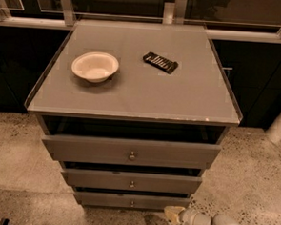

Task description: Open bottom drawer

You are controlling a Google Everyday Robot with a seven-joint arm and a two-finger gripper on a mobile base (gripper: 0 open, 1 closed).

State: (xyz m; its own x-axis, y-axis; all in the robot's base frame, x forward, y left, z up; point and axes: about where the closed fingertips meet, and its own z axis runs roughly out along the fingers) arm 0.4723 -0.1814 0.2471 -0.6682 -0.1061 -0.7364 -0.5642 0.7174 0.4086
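Note:
A grey cabinet shows three drawer fronts stacked below its top. The bottom drawer (131, 201) is the lowest and thinnest front, with a tiny round knob (131, 203) at its centre. It sits slightly recessed under the middle drawer (131, 181). My gripper (174, 215) reaches in from the lower right on a pale arm, low near the floor. It sits just below the bottom drawer's right part, well right of the knob.
The top drawer (131, 152) is the widest and juts forward most. On the cabinet top (132, 92) sit a white bowl (95, 66) and a dark flat packet (160, 62). A white post (280, 124) stands at right; speckled floor surrounds the cabinet.

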